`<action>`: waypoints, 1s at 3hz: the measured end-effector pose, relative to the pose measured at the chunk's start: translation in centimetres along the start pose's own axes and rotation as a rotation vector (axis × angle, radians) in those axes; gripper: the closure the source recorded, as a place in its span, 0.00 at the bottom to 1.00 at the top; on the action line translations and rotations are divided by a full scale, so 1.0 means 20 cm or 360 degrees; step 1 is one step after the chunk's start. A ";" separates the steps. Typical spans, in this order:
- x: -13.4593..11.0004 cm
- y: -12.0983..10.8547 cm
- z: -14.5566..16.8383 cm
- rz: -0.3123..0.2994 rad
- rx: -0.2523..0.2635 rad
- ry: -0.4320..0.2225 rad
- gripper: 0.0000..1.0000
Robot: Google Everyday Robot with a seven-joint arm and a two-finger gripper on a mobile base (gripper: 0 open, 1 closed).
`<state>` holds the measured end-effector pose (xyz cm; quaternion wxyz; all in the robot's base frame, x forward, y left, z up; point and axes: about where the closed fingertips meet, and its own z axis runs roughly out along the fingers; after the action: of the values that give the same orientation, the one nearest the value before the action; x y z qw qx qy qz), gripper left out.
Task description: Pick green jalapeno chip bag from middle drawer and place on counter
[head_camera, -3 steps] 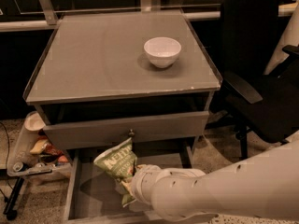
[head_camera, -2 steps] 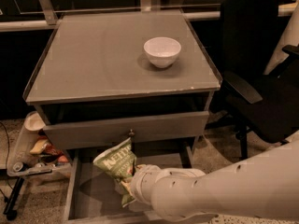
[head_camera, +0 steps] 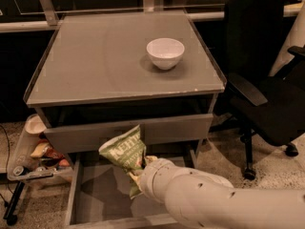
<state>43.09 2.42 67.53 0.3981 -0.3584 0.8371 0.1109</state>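
The green jalapeno chip bag hangs tilted in the air above the open middle drawer, in front of the grey drawer front. My gripper is at the end of the white arm that comes in from the lower right, and it is shut on the bag's lower right part; the fingers are mostly hidden behind the bag and wrist. The drawer's grey floor shows bare under the bag. The counter is the large grey cabinet top above, well higher than the bag.
A white bowl stands on the counter's right half. A black office chair stands close to the cabinet's right side. A low rack with snack packets and a can sits at the left of the drawer.
The bag and gripper have lifted slightly higher above the drawer floor; the bag now overlaps the drawer front a little more. Nothing else moved.
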 end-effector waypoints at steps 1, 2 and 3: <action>-0.11 -0.07 -0.10 -0.0016 0.0076 -0.0061 1.00; -0.33 -0.09 -0.14 -0.0127 0.0124 -0.0168 1.00; -0.35 -0.08 -0.14 -0.0210 0.0126 -0.0169 1.00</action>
<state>45.60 3.46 74.65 0.4623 -0.3902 0.7931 0.0703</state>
